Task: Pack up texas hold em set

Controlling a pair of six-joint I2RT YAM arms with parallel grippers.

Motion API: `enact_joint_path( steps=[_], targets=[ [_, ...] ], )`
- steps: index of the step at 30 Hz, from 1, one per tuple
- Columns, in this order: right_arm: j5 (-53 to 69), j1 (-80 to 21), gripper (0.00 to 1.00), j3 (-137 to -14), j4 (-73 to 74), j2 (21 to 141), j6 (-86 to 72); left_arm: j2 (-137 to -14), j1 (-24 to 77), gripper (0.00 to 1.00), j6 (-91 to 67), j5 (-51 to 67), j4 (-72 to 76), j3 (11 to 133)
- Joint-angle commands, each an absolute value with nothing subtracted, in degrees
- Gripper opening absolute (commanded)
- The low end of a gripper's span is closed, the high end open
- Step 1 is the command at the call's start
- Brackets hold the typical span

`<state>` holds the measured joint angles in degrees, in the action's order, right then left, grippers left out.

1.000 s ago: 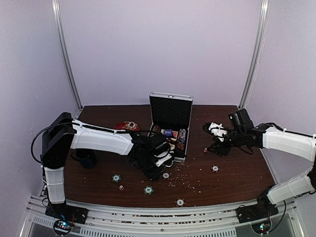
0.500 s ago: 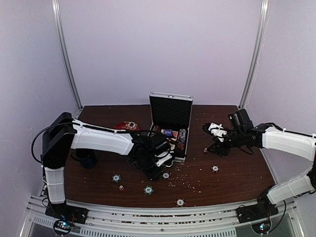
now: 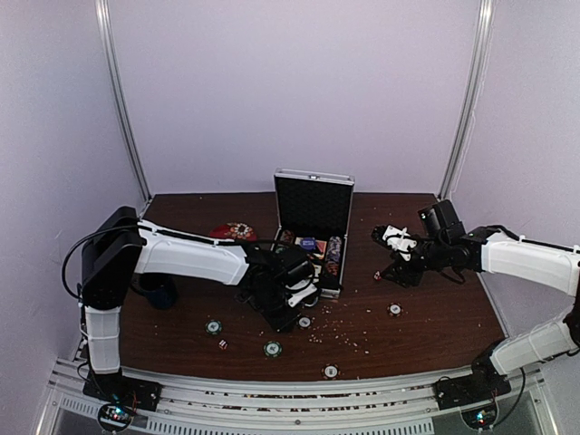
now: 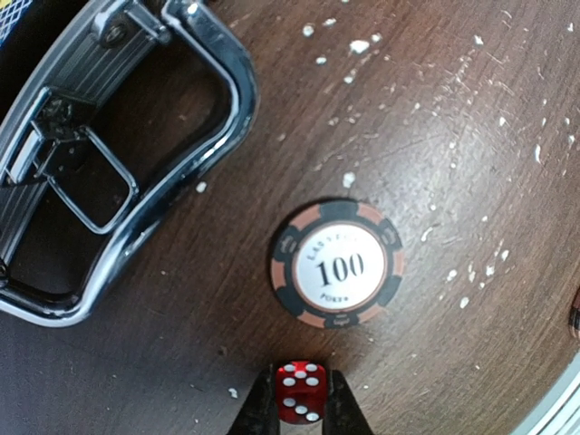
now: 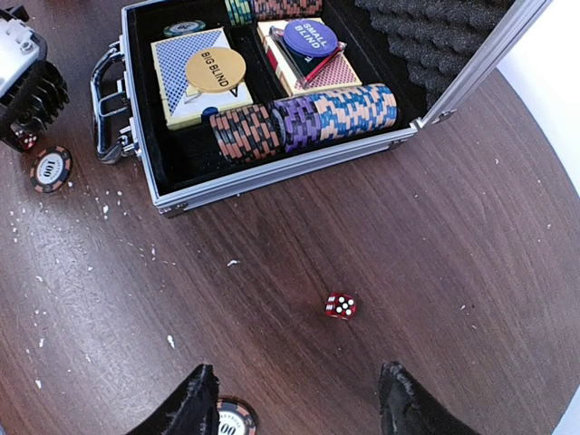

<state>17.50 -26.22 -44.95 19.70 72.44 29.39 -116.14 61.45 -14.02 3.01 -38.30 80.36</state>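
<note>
The left gripper (image 4: 301,419) is clenched on a red die (image 4: 300,399). Just ahead of it on the tabletop (image 4: 471,136) lies a chip (image 4: 335,265) marked "100" and "POKER". The right gripper (image 5: 299,403) is spread wide, with a loose die (image 5: 341,306) ahead of it. Beyond that, the open case (image 5: 272,172) holds a yellow disc (image 5: 216,70) marked "BIG BLIND" and a blue disc (image 5: 311,36) marked "SMALL BLIND".

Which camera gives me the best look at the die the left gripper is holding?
Left wrist: the red die sits pinched in the left gripper, pips visible. Right wrist shows only a red speck under that gripper; top external hides it.
</note>
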Motion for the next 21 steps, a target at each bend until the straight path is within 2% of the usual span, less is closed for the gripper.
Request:
enact_joint_path(
  steps=[1, 11, 21],
  targets=[
    [16.44, -25.84, 0.6, -45.09, 19.73, 72.95, 29.62, -113.63, 61.17, 0.11, -13.26, 2.29, -40.15, 83.81],
    [15.78, -25.84, 0.6, -45.25, 19.68, 73.12, 29.72, -110.97, 55.99, 0.1, -13.71, -6.42, -41.46, 92.53],
    [14.79, -25.88, 0.6, -45.01, 19.51, 72.94, 29.88, -122.78, 47.48, 0.11, -14.93, -3.36, -28.46, 101.69]
  ],
)
